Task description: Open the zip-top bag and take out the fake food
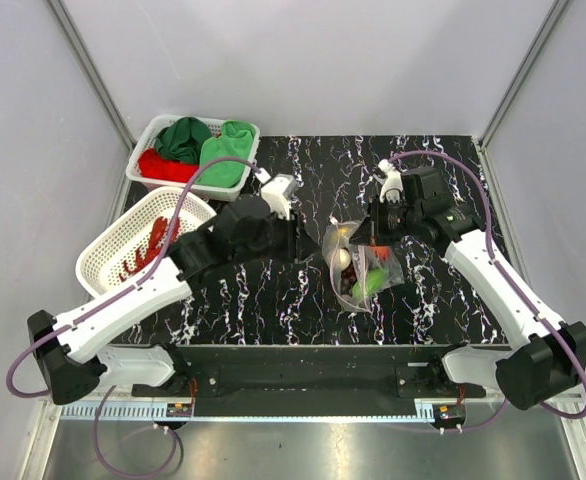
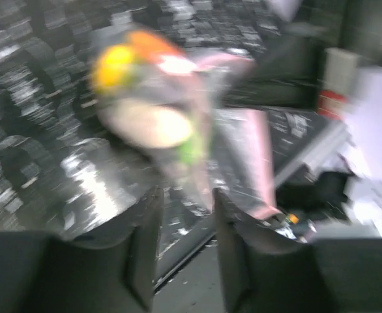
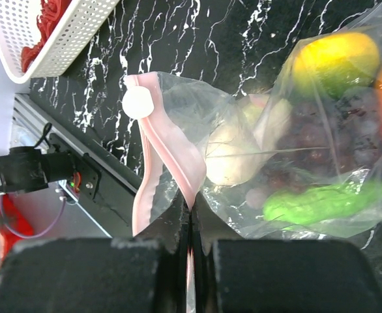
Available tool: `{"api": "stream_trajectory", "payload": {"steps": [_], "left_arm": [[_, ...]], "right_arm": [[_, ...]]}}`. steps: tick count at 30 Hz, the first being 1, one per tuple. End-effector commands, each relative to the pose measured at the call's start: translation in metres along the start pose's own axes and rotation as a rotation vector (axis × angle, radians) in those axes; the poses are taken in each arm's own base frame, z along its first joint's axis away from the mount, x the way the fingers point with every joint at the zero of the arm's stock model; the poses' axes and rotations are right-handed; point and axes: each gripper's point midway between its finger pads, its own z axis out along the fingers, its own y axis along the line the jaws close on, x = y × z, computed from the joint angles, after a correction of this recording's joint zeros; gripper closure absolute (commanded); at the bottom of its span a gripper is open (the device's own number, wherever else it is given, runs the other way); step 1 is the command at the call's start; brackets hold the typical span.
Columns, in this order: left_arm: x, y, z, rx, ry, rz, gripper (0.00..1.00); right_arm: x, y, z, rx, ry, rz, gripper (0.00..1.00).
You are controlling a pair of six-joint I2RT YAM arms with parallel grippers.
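White basket [image 1: 98, 250] at left table [image 1: 273, 300] edge; left gripper [image 2: 188, 199] blurred, jaws apart, just beside zip-top bag [image 3: 178, 104] mid-table, fake food [image 3: 334, 59] inside, bare tabletop around; right gripper [image 3: 191, 218] clamped on its pink zip strip [image 3: 152, 150]

We find the top view bright and even, lit from overhead; shadows around the zip-top bag [image 1: 358, 265] are soft and faint; nearer to us than the bag, the metal strip [image 1: 303, 416] carries a thin white line of glare. The left wrist view is heavily motion-blurred; the bag smears into patches of colour, and left of it the table [image 2: 90, 186] shows streaked white reflections. The right wrist view is sharp; the bag's film glints, and up-left of it the white basket [image 3: 54, 39] nearly washes out.
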Motion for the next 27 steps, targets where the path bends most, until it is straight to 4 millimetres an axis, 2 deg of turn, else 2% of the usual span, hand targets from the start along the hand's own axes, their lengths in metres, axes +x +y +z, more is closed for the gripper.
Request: {"api": "stream_trajectory", "payload": {"steps": [1,2,4,5,11,13,14,16,21,23,27], "left_arm": [[-0.008,-0.077,-0.007,0.327,-0.107,0.143,0.69],[-0.010,-0.082,-0.008,0.339,-0.128,0.157,0.69],[0.000,-0.092,-0.005,0.367,-0.123,0.197,0.69],[-0.004,-0.099,-0.005,0.385,-0.146,0.209,0.69],[0.010,-0.087,0.031,0.306,-0.122,0.217,0.77],[0.008,-0.090,0.038,0.325,-0.148,0.219,0.78],[0.017,-0.084,0.046,0.310,-0.130,0.225,0.78],[0.011,-0.087,0.053,0.321,-0.174,0.227,0.80],[0.018,-0.077,0.084,0.257,-0.149,0.234,0.82],[0.020,-0.063,0.096,0.183,-0.164,0.240,0.82],[0.029,-0.037,0.109,0.067,-0.185,0.256,0.82]], "right_arm": [[-0.013,0.024,-0.014,-0.042,-0.052,0.021,1.00],[-0.015,0.026,-0.018,-0.038,-0.064,0.019,1.00],[-0.016,0.029,-0.022,-0.034,-0.066,0.020,1.00],[-0.017,0.031,-0.026,-0.031,-0.064,0.019,1.00],[-0.019,0.035,-0.032,-0.019,-0.057,0.027,1.00],[-0.019,0.036,-0.032,-0.023,-0.054,0.037,1.00],[-0.019,0.038,-0.032,-0.028,-0.051,0.038,1.00],[-0.018,0.037,-0.031,-0.024,-0.048,0.044,1.00],[-0.020,0.039,-0.036,-0.022,-0.052,0.045,1.00],[-0.022,0.043,-0.039,-0.028,-0.060,0.044,1.00],[-0.026,0.044,-0.042,-0.021,-0.069,0.042,1.00]]}}
